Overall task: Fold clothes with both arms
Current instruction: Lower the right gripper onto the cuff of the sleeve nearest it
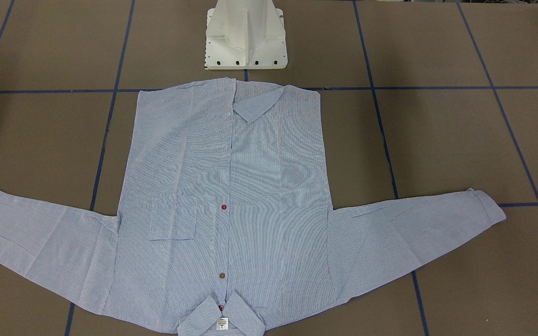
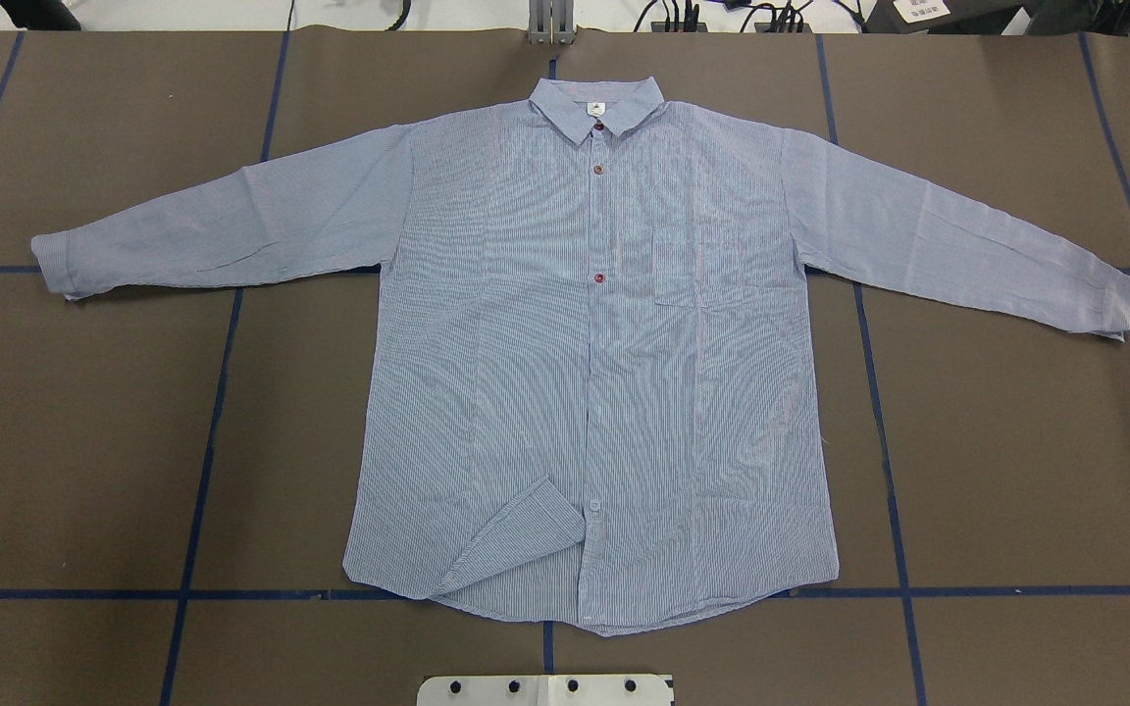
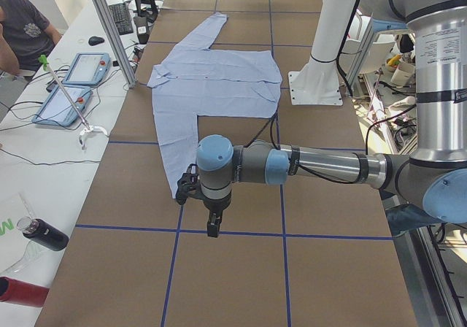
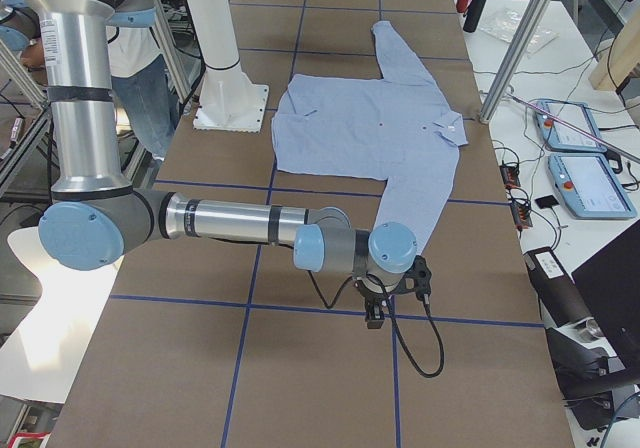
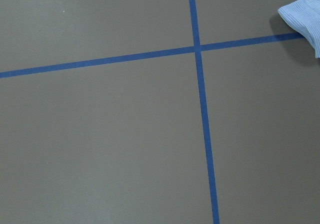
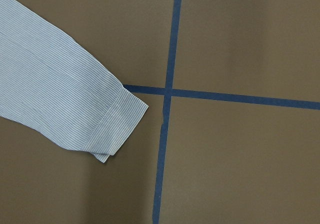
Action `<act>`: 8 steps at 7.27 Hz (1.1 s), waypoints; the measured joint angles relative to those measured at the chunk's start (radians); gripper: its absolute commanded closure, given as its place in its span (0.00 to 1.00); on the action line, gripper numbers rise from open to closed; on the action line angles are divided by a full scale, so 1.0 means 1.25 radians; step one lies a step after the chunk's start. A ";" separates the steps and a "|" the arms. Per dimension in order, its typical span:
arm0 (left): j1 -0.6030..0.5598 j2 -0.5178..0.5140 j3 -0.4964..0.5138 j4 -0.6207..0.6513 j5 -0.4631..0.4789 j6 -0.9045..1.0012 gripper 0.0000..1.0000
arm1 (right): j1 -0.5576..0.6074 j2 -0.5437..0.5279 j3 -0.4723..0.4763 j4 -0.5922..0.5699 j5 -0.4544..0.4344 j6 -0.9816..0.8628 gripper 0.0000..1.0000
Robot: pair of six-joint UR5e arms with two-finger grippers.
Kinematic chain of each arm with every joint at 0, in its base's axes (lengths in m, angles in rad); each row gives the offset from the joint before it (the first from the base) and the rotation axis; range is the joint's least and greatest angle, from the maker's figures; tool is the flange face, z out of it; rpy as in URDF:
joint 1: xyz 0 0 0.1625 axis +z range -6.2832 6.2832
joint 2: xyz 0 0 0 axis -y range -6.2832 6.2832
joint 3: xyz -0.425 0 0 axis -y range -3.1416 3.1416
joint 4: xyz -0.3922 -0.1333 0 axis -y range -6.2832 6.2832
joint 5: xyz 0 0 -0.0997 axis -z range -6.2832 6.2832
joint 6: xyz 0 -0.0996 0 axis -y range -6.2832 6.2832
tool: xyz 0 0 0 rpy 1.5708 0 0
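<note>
The clothes, one light blue-and-white striped shirt (image 2: 585, 373), lie flat and face up on the brown table with both sleeves spread. Its collar (image 2: 596, 103) is at the far side from the base, and one hem corner (image 2: 516, 539) is turned up. My left gripper (image 3: 212, 229) hangs well above the table just beyond the near sleeve's cuff (image 5: 305, 19), apart from it. My right gripper (image 4: 373, 315) hangs the same way past the other cuff (image 6: 112, 129). I cannot tell whether either is open or shut. Neither wrist view shows any fingers.
The white pedestal base (image 1: 245, 37) stands by the shirt's hem. Blue tape lines (image 2: 222, 392) grid the brown table. Beside the table are teach pendants (image 3: 73, 86), a dark bottle (image 3: 44, 236), aluminium posts and a seated person (image 3: 22, 28); another person (image 4: 140, 78) stands behind the base.
</note>
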 measured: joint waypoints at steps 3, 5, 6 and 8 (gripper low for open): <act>-0.002 0.000 -0.014 0.000 0.000 -0.002 0.00 | 0.000 0.002 0.009 0.002 -0.009 0.055 0.00; -0.018 -0.009 -0.067 0.005 -0.002 -0.006 0.00 | -0.015 0.004 0.008 0.009 -0.009 0.085 0.00; -0.026 -0.018 -0.084 0.004 -0.006 -0.006 0.00 | -0.031 0.007 0.009 0.018 -0.002 0.090 0.00; -0.029 -0.034 -0.091 -0.033 -0.018 -0.003 0.00 | -0.074 0.012 0.006 0.055 0.015 0.121 0.00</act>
